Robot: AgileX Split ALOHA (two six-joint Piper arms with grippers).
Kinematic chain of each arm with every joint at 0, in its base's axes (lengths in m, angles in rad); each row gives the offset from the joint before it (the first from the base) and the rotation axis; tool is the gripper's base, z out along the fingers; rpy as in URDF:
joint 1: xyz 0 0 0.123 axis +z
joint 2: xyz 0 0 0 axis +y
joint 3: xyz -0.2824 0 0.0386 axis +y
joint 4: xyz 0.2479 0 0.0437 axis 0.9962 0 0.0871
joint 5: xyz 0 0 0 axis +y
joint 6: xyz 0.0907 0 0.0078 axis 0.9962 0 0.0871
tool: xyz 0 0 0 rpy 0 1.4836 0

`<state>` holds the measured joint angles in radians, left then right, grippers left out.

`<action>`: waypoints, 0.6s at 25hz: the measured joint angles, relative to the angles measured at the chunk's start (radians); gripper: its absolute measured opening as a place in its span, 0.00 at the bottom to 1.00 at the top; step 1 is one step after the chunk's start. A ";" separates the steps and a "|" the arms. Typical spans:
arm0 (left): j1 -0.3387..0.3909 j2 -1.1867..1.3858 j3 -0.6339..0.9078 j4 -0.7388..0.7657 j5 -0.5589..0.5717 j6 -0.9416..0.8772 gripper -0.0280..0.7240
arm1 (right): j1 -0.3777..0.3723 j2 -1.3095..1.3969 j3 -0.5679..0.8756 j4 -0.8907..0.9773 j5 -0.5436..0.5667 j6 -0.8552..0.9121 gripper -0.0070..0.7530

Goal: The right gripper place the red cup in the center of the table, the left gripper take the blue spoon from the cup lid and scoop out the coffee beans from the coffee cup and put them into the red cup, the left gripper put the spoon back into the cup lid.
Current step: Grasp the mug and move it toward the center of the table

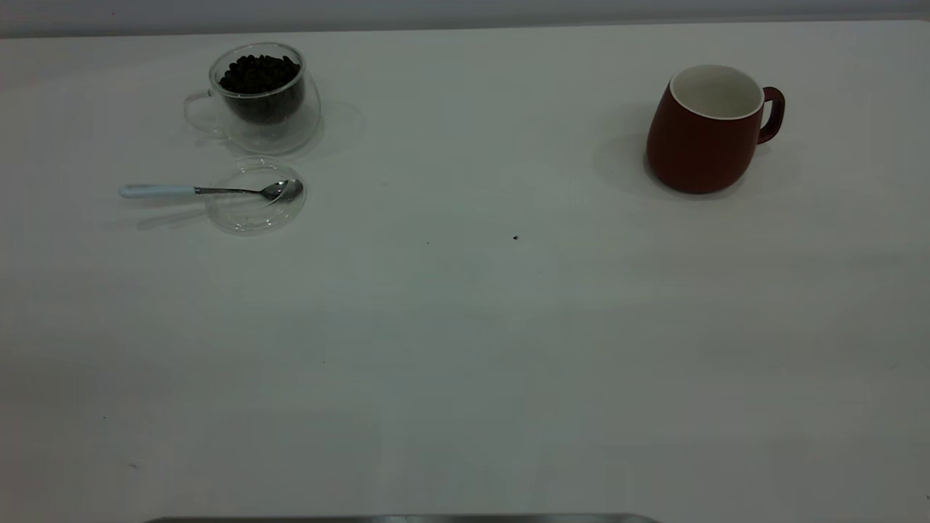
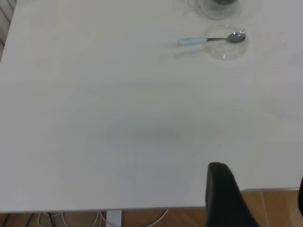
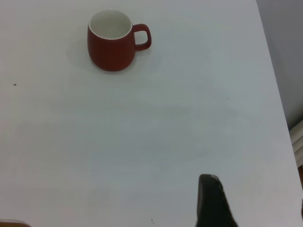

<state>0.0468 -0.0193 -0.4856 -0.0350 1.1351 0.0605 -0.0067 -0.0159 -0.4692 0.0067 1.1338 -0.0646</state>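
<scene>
Nothing of the task appears done yet. The table, a wide matte white top with a few tiny dark specks, carries every item at its starting place, and neither arm shows in the exterior view. The red cup stands upright near the far right corner, well apart from the table's centre; it is a rounded, glossy dark-red ceramic mug with a white, empty inside and a loop handle turned toward the right edge. The move to the centre is still to do. The coffee cup, clear double-walled glass with bulging sides and a clear loop handle, stands near the far left corner, filled nearly to the rim with coffee beans, small, dark and heaped. Just beside it, toward the near edge, lies the cup lid, a flat clear glass disc with a raised rim. The blue spoon rests across the lid, its shiny metal bowl inside the rim and its pale blue handle reaching out toward the left edge. So scooping, pouring and returning the spoon all remain. The left gripper hangs over the near edge, far from the spoon; one black tapering finger and a sliver of the other at the frame edge show, set wide apart and empty. Of the right gripper the same is seen over the near edge, well apart from the mug: fingers spread, holding nothing.
</scene>
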 joint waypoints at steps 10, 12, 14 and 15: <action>0.000 0.000 0.000 0.000 0.000 0.000 0.61 | 0.000 0.112 -0.027 -0.018 0.003 -0.016 0.63; 0.000 0.000 0.000 0.000 0.000 0.000 0.61 | 0.000 0.210 -0.047 -0.018 -0.007 -0.023 0.63; 0.000 0.000 0.000 0.000 0.000 0.000 0.61 | 0.000 0.337 -0.072 -0.018 -0.034 -0.043 0.63; 0.000 0.000 0.000 0.000 0.000 0.000 0.61 | 0.000 0.406 -0.086 -0.018 -0.049 -0.057 0.63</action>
<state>0.0468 -0.0193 -0.4856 -0.0350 1.1351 0.0605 -0.0067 0.3904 -0.5555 -0.0115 1.0846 -0.1220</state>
